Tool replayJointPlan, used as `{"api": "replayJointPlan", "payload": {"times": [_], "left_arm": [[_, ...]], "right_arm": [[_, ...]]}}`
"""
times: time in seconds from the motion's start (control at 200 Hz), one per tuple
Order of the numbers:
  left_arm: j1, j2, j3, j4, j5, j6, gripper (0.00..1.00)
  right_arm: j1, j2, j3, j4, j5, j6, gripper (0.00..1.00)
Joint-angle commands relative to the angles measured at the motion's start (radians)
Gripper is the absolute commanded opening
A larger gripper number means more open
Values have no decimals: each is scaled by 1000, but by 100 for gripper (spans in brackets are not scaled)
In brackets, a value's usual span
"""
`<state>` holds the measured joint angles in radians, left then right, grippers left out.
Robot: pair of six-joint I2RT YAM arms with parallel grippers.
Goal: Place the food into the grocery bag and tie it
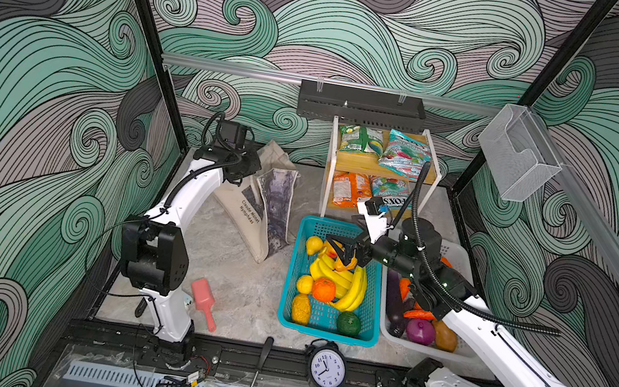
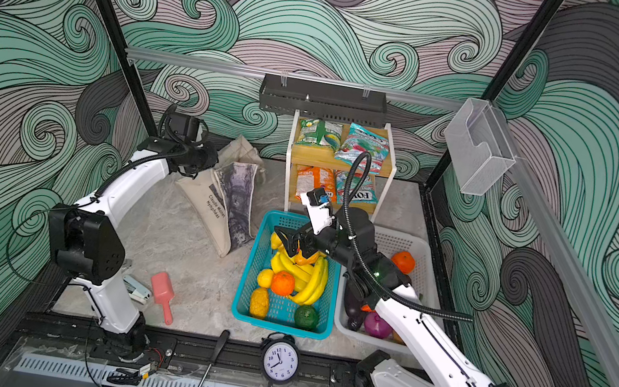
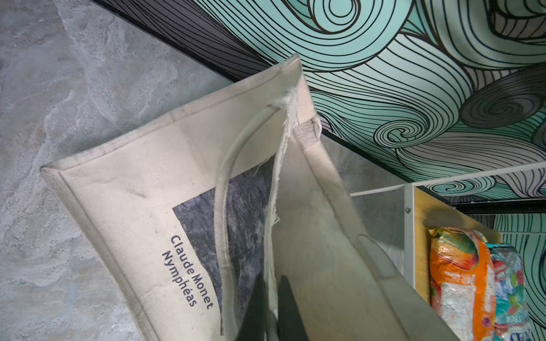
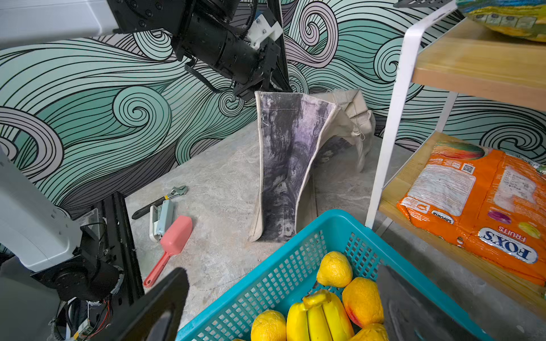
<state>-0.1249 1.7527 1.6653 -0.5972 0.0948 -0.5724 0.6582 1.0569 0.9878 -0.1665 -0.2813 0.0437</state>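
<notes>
Clock (image 1: 327,368) and screwdriver (image 1: 266,349) are seen at the lower edge in both top views; beyond them a bag is held and fruit is hovered over.

The grocery bag (image 1: 250,210) stands left of centre on the table (image 1: 227,274). Its rim is pinched by the left claw (image 3: 271,280), closed tight on the canvas beside a cream handle (image 3: 227,183). The right claw (image 1: 342,252) is spread wide over the teal basket (image 1: 292,280), right of centre, just above a yellow-orange fruit (image 1: 347,264) and the bananas (image 1: 348,285). The canvas is judged soft and limp, so the mouth is best held up by its stitched rim. The toy fruit is judged light, firm and smooth. A hold across its middle is advised, since rounded skin may slip.
</notes>
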Motion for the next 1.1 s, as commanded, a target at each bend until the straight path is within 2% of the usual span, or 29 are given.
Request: {"api": "replayJointPlan", "payload": {"times": [0.0, 0.235, 0.435, 0.55, 0.72, 0.796, 1.096], "left_arm": [[-4, -87, -3, -55, 52, 38, 0], [41, -183, -107, -52, 228, 47, 0], [53, -238, -125, -132, 267, 120, 0], [65, -268, -185, -117, 319, 118, 0], [71, -324, -231, -138, 253, 134, 0], [82, -373, -262, -133, 273, 127, 0], [86, -438, -360, -115, 355, 143, 0]], "right_arm": [[5, 2, 3, 24, -19, 12, 99], [22, 42, 56, 5, 27, 78, 98], [91, 135, 168, -49, 147, 176, 97], [114, 225, 259, -103, 209, 282, 95], [132, 401, 455, -252, 239, 446, 92], [140, 464, 508, -265, 224, 487, 91], [166, 548, 512, -199, 245, 533, 89]]}}
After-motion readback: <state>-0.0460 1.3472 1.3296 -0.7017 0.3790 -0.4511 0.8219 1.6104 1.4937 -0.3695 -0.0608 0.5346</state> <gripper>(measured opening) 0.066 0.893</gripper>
